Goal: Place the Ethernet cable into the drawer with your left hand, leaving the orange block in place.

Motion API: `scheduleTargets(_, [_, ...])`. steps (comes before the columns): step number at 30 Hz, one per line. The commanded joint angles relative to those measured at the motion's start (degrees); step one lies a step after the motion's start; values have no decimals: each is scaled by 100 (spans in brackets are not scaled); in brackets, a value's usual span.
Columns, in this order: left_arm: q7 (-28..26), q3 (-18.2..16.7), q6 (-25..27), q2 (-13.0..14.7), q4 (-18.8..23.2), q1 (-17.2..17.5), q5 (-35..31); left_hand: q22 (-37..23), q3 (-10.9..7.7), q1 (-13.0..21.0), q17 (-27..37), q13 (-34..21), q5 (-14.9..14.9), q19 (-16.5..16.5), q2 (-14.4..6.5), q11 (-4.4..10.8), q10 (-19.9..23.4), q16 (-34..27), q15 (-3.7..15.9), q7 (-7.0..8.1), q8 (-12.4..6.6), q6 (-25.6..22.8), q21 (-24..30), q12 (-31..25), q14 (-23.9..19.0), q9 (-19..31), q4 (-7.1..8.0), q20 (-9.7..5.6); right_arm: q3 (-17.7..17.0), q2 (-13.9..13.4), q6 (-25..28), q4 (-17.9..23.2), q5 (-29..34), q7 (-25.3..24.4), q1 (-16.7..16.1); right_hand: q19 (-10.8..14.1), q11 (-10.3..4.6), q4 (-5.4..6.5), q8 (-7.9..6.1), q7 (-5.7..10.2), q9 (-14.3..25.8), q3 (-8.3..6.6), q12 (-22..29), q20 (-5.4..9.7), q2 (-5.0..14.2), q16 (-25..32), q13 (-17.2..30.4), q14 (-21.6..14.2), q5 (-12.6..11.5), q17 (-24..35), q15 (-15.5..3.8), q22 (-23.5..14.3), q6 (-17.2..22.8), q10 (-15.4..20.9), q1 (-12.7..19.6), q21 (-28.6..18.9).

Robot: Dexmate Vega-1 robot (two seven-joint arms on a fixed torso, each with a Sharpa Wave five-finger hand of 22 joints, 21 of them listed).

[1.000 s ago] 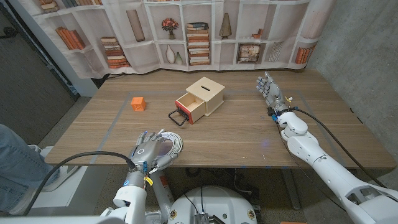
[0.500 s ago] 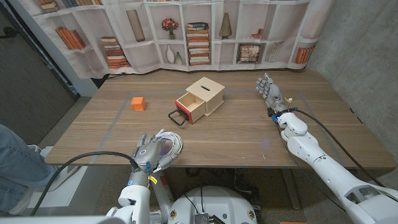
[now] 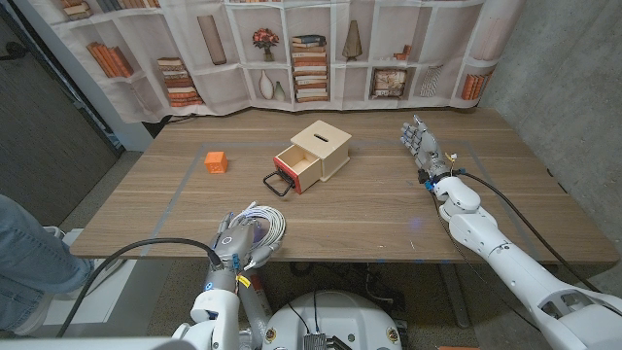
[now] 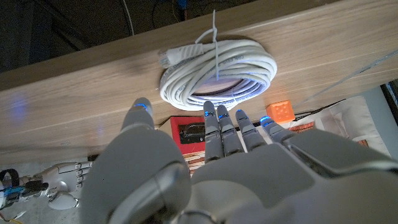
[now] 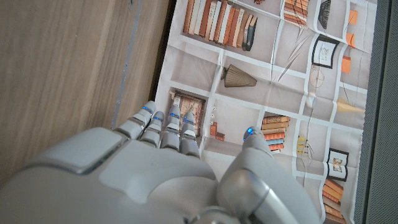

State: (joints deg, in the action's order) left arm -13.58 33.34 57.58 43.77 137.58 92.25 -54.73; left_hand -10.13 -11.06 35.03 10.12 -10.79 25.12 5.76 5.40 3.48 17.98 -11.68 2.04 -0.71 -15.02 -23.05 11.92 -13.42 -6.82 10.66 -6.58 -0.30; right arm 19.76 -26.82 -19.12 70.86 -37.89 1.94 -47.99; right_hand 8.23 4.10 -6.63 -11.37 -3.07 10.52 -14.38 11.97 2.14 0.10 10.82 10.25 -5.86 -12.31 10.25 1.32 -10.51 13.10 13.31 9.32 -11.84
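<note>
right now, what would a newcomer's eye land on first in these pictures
Probably the white coiled Ethernet cable at the table's near edge, with the left robot hand right behind it, fingers reaching toward the coil. Next, the small wooden box with its drawer pulled open at mid-table, and the orange block off to its left. The right robot hand stands open on the far right.
</note>
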Motion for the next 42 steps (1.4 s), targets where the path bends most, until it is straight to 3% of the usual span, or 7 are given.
scheduleTargets(1, [9,149,63,-46,-114,-181,112,-18,-35,101,14,-12,27,-39,-3,37,68,-2,49,-30,17,-66,36,-41,-53,20,-32,-13,-28,-8,-24,-8,-23,0,-51,48,-11,5,24,24,13,23,-10,143,18,0,17,-49,22,32,17,-12,56,19,38,9])
scheduleTargets(22, [348,561,367,-18,-195,-551,-24,-19,-121,375,11,-12,51,-184,-149,114,239,-2,110,40,32,-203,53,-34,-209,21,-98,-24,-80,-34,-57,18,-81,0,-160,54,-23,6,31,32,13,32,-10,139,21,2,18,-61,23,35,19,-12,39,19,37,9])
scheduleTargets(27, [419,668,445,-26,-237,-655,-104,-16,-225,655,7,-11,64,-384,-278,193,369,-4,186,82,26,-337,95,-26,-334,22,-171,-167,-93,-35,-73,3,-103,20,-172,61,-32,7,31,29,14,34,-11,139,20,5,18,-70,24,35,15,-12,40,19,35,7])
scheduleTargets(31, [387,736,557,-119,-300,-713,-186,-18,-465,1297,-2,-11,29,-894,-519,285,658,-22,272,162,7,-587,208,-14,-662,23,-293,-265,-104,-37,-79,18,-119,25,-193,64,-37,8,29,35,14,37,-10,138,20,7,18,-76,24,36,17,-13,44,21,33,7])
scheduleTargets(33, [296,724,565,-189,-333,-709,-176,-35,-627,1731,2,-13,-128,-1464,-689,323,905,-50,312,164,-27,-850,365,4,-1031,28,-286,-335,-105,-34,-78,24,-128,27,-202,66,-36,9,28,44,14,39,-8,138,20,8,18,-82,24,37,21,-13,47,26,32,7])
scheduleTargets(40, [187,609,527,-303,-355,-704,-7,-61,-970,2483,12,-21,-768,-2675,-1014,452,1716,-181,420,208,-145,-1561,737,-10,-2272,39,-259,-217,-93,-2,-75,-6,-130,13,-198,71,-31,10,26,45,14,43,-8,133,20,9,19,-86,25,38,13,-13,50,25,29,6])
scheduleTargets(42, [187,594,520,-306,-351,-705,26,-61,-1007,2550,12,-23,-875,-2805,-1037,518,1829,-184,429,243,-163,-1662,779,-7,-2420,40,-252,-186,-95,5,-78,-15,-138,20,-194,70,-30,11,26,46,14,44,-9,133,19,9,19,-88,25,38,13,-13,50,22,28,6])
